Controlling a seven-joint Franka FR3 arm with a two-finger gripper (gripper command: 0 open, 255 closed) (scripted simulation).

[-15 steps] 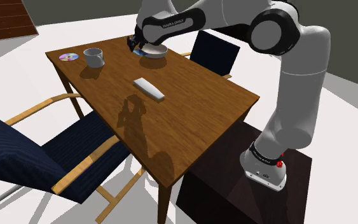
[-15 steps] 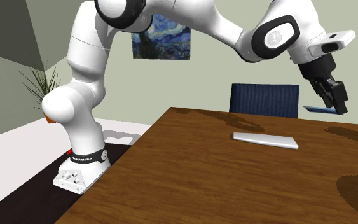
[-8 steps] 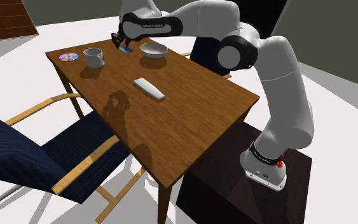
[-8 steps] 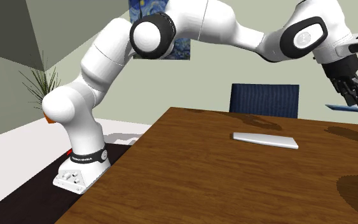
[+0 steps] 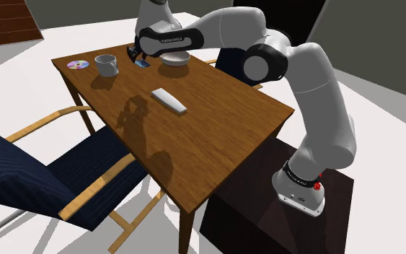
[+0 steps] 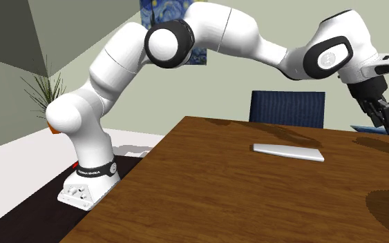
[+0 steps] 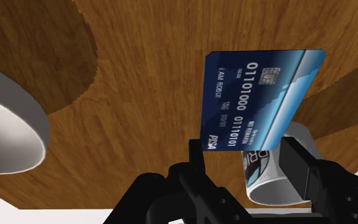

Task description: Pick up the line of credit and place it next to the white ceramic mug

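At the shoulder view's far left, on the brown wooden tabletop (image 5: 223,123), lies a shiny round disc (image 5: 78,65). A pale handled mug (image 5: 107,65) stands just to its right. Right of the mug, the black jaws clasp a dark blue credit card (image 5: 142,62) by one edge, between mug and shallow white bowl (image 5: 174,58). Nearer, further right, lies a flat white rectangular slab (image 5: 169,101).

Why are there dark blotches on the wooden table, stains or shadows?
Shadows. Shoulder view: the arm casts a dark outline on the table beside the flat white bar. Wrist view: a round, jagged-edged shadow by the bowl, another past the blue card in the gripper. Second exterior view: a dim round patch at lower right.
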